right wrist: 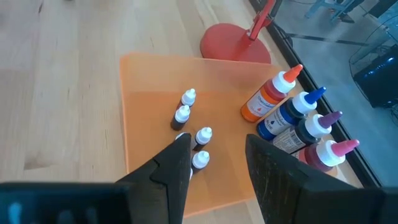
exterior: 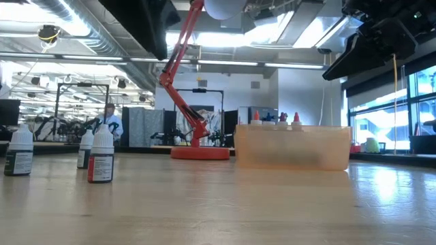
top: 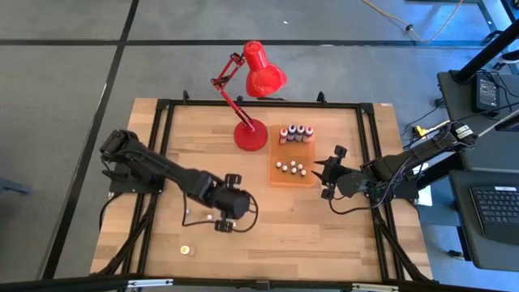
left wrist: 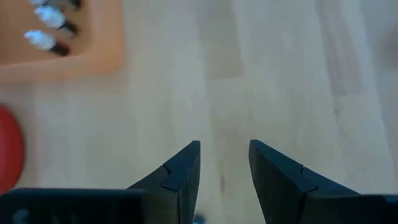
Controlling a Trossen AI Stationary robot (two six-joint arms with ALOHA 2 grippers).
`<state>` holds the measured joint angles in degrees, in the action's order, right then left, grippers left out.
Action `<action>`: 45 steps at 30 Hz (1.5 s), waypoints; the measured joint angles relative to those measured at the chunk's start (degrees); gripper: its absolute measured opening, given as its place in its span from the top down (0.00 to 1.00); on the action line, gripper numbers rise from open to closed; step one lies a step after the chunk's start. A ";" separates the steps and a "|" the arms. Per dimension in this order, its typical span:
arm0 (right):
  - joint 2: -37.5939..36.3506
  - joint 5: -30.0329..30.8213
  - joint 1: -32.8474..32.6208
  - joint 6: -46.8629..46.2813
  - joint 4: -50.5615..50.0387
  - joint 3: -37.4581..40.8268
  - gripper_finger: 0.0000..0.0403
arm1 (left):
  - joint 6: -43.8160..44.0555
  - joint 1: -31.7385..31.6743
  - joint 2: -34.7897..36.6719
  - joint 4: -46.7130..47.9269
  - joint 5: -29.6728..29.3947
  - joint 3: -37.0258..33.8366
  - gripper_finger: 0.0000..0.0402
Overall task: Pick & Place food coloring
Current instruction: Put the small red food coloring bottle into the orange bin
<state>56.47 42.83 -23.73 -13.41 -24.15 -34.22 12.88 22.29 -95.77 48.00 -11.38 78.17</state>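
Several tiny white-capped food coloring bottles stand in the flat orange tray, with taller colour-capped bottles along its far side. Four more small bottles stand loose on the wooden table, one of them at the near left. My left gripper is open over bare table, left of and nearer than the tray, with nothing between its fingers. My right gripper is open above the tray's right edge, tilted down toward the small bottles and clear of them.
A red desk lamp stands on its round base just left of the tray's far end, its arm and shade reaching past the table's far edge. A black frame runs around the table. Bare wood lies between the left gripper and the tray.
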 joint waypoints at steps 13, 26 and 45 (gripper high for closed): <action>0.02 0.02 0.00 -0.50 0.23 0.00 0.62 | 2.21 2.05 -10.02 -4.53 9.19 -0.02 0.50; 0.04 0.02 -0.01 -0.52 0.34 -0.02 0.62 | 5.64 2.68 -12.30 -2.72 8.87 -0.07 0.48; 0.04 0.02 -0.01 -0.50 0.31 -0.11 0.62 | 10.82 4.10 -13.35 -2.96 6.47 -1.51 0.51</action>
<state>56.51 42.85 -23.74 -13.91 -23.84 -34.33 23.71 26.39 -109.12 45.04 -4.91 76.66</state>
